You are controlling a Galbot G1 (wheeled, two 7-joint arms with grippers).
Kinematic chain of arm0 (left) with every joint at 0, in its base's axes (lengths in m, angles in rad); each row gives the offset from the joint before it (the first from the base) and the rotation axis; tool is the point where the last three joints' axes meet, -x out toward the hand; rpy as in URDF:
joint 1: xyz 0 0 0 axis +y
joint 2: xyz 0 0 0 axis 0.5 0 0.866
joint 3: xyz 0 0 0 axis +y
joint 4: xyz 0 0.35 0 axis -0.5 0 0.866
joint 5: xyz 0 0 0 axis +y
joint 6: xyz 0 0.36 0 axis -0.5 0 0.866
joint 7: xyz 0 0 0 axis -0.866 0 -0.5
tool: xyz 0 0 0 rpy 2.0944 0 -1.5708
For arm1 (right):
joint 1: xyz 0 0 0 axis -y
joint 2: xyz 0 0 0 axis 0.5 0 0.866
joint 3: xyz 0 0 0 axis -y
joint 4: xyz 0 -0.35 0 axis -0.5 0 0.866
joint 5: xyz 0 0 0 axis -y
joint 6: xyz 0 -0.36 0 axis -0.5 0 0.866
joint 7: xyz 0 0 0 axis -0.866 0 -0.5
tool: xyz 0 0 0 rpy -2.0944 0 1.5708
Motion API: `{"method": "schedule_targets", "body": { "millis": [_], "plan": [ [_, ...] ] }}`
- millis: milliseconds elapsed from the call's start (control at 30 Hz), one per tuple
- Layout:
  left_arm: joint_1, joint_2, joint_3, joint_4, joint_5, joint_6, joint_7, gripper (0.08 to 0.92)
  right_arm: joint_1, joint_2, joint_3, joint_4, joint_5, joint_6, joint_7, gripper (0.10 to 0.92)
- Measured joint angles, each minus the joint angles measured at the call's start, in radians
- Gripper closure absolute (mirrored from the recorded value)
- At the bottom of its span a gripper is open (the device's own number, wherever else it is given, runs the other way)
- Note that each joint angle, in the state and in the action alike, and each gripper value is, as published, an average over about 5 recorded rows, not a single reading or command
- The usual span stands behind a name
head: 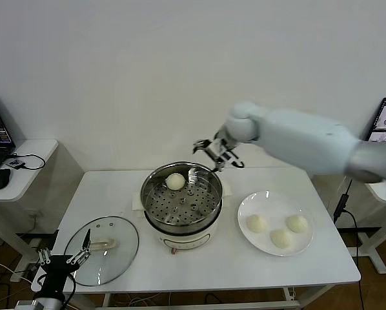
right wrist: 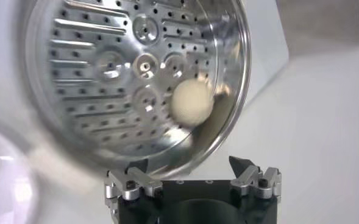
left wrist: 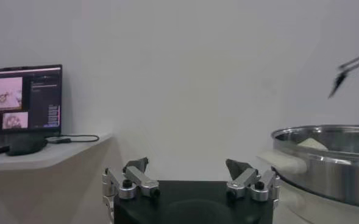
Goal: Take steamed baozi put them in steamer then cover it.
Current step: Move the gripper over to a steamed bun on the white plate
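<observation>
The steamer point(head: 181, 201) is a shiny steel basket on a white pot base at the table's middle. One cream-white baozi point(head: 175, 181) lies on its perforated floor at the far side; it also shows in the right wrist view point(right wrist: 192, 103). Three more baozi point(head: 257, 223) point(head: 297, 223) point(head: 281, 238) lie on a white plate point(head: 256, 201) at the right. My right gripper point(head: 217, 153) is open and empty, above the steamer's far right rim point(right wrist: 240, 79). My left gripper point(head: 62, 259) is open and empty, well above the table's front left, next to the glass lid point(head: 102, 249).
The glass lid with a cream handle lies flat on the table's front left. A side desk point(head: 26, 155) with a laptop and mouse stands at the left, and a monitor point(head: 385, 120) at the far right. The steamer's rim point(left wrist: 325, 143) shows at one side of the left wrist view.
</observation>
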Motion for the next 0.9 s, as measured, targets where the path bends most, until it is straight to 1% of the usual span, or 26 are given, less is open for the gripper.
{"method": "schedule_targets", "body": {
  "millis": [200, 400, 633, 900],
  "plan": [
    [-0.015, 0.003, 0.009, 0.010, 0.002, 0.007, 0.000, 0.177, -0.014, -0.182, 0.004, 0.114, 0.030, -0.114, -0.026, 0.202],
    [-0.020, 0.006, 0.007, 0.019, 0.004, 0.009, 0.001, 0.177, -0.084, -0.289, 0.028, 0.165, 0.021, -0.177, -0.030, 0.203],
    [-0.014, 0.011, -0.004, 0.020, 0.005, 0.009, 0.001, 0.177, -0.230, -0.332, 0.106, 0.170, -0.014, -0.216, -0.025, 0.203],
    [-0.006, 0.011, -0.014, 0.021, 0.010, 0.009, 0.002, 0.177, -0.401, -0.307, 0.205, 0.116, -0.075, -0.226, -0.024, 0.202]
  ]
}}
